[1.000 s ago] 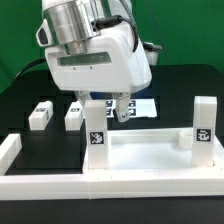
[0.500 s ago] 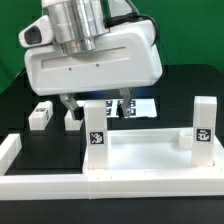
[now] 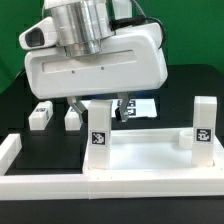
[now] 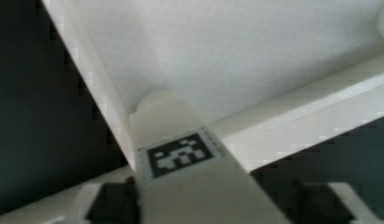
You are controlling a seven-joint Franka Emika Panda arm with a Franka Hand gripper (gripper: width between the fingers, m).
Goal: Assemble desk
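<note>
The desk tabletop (image 3: 150, 152) is seen lying along the edge of the black surface (image 3: 40, 145) nearest the exterior camera, hemmed by a white border bar (image 3: 40, 185). Two legs are stood upright in its corner sockets: one leg (image 3: 97, 140) toward the exterior view's left and a second leg (image 3: 203, 125) toward its right. A black-and-white block-pattern tag is carried on each, and this is the only printing that can be made out. Two loose legs (image 3: 40, 116) (image 3: 73, 117), tagged on top, are set farther back on the surface toward the exterior view's left. The marker board (image 3: 146, 106) is partly hidden behind the hand (image 3: 98, 110). The hand is held over the left-hand upright leg, partly open, with one finger against the leg and the other just clear of it; nothing is gripped. Only the exterior view shows the loose legs, the second upright leg and the board. Only the wrist view shows that leg's tag (image 4: 180, 152) at close range, against the tabletop's floor (image 4: 224, 50) and its raised rim.
</note>
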